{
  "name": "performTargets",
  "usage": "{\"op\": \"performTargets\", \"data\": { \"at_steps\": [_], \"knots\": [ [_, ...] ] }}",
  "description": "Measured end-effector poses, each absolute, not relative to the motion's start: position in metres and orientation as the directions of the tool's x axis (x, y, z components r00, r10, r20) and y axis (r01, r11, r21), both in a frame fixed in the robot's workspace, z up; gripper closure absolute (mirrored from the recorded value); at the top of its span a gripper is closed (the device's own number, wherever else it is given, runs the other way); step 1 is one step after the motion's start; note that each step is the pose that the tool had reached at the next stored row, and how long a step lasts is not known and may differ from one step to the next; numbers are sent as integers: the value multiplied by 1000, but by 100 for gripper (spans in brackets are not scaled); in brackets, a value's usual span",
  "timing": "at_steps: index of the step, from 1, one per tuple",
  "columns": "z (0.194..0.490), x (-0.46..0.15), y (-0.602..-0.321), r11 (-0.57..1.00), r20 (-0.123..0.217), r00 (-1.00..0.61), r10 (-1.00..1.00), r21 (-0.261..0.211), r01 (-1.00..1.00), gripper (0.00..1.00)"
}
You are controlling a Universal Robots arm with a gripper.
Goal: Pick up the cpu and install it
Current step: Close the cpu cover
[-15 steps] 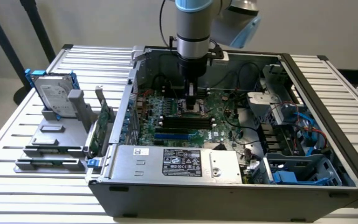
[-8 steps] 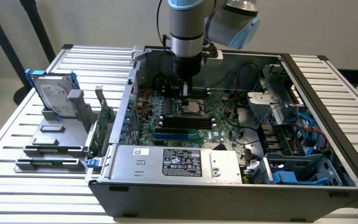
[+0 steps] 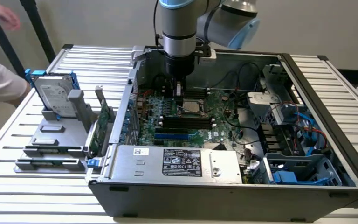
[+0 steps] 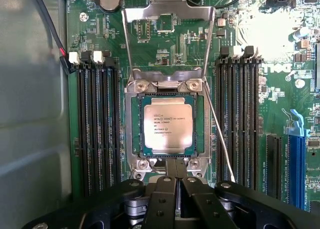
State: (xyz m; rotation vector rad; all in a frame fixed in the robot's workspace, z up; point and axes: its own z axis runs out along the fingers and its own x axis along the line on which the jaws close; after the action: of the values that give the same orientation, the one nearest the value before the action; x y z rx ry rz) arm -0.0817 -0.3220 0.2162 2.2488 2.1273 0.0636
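The cpu (image 4: 167,127) is lying in its socket (image 4: 200,134) inside the open case (image 3: 229,198); the wrist view is showing the gripper (image 4: 176,163) pinched together beside it.

Slatted white table (image 3: 42,196) before a plain, seemingly beige wall (image 3: 104,23).

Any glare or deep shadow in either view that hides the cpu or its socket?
Wrist view: white glare washes out a patch of motherboard near the memory slots; the cpu is evenly lit, its print visible. Exterior view: soft room light, no hard glare; the arm darkens the case interior beneath it.
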Motion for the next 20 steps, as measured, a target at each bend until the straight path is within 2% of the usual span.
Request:
{"op": "performTargets", "data": {
  "at_steps": [20],
  "knots": [
    [218, -62, -323, -56, 2, 56, 998, 54, 997, 89]
  ]
}}
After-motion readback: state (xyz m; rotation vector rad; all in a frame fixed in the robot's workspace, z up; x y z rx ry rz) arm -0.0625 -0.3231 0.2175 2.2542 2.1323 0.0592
